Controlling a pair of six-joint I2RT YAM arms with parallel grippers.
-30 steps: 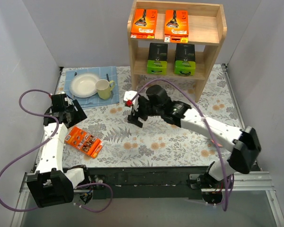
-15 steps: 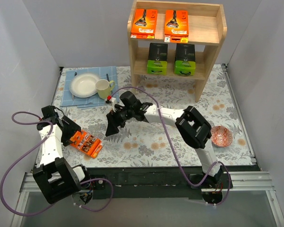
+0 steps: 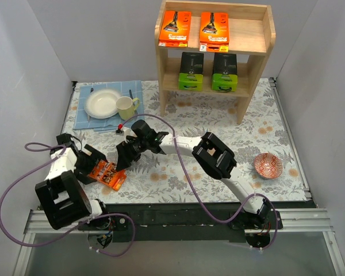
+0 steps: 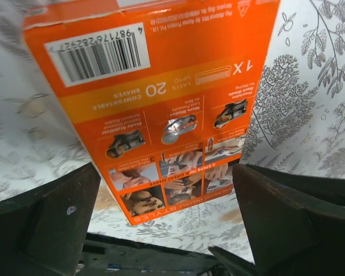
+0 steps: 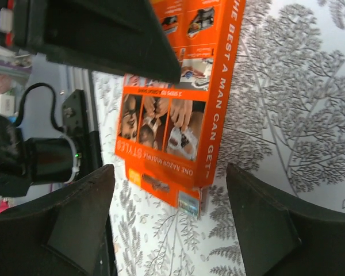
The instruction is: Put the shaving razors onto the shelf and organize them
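One orange razor pack (image 3: 106,175) lies flat, back side up, on the flowered tablecloth at the near left. My left gripper (image 3: 89,167) is open at its left end; in the left wrist view the pack (image 4: 161,98) has its near end between the spread fingers (image 4: 46,218), untouched. My right gripper (image 3: 125,156) is open just right of and above the pack, its fingers wide around the pack's corner (image 5: 178,132). The wooden shelf (image 3: 259,43) stands at the back: two orange packs (image 3: 173,29) on the top tier, two green-and-black packs (image 3: 191,71) below.
A blue cloth (image 3: 86,118) at the back left carries a white plate (image 3: 103,104), a yellow mug (image 3: 126,107) and cutlery. A red patterned bowl (image 3: 268,165) sits at the right. Grey walls enclose the table. The left gripper's dark body (image 5: 98,34) fills the right wrist view's top.
My right arm has swung left from the table's middle to the orange pack. My left gripper has come down and nearer, from beside the cloth to the pack's left end.
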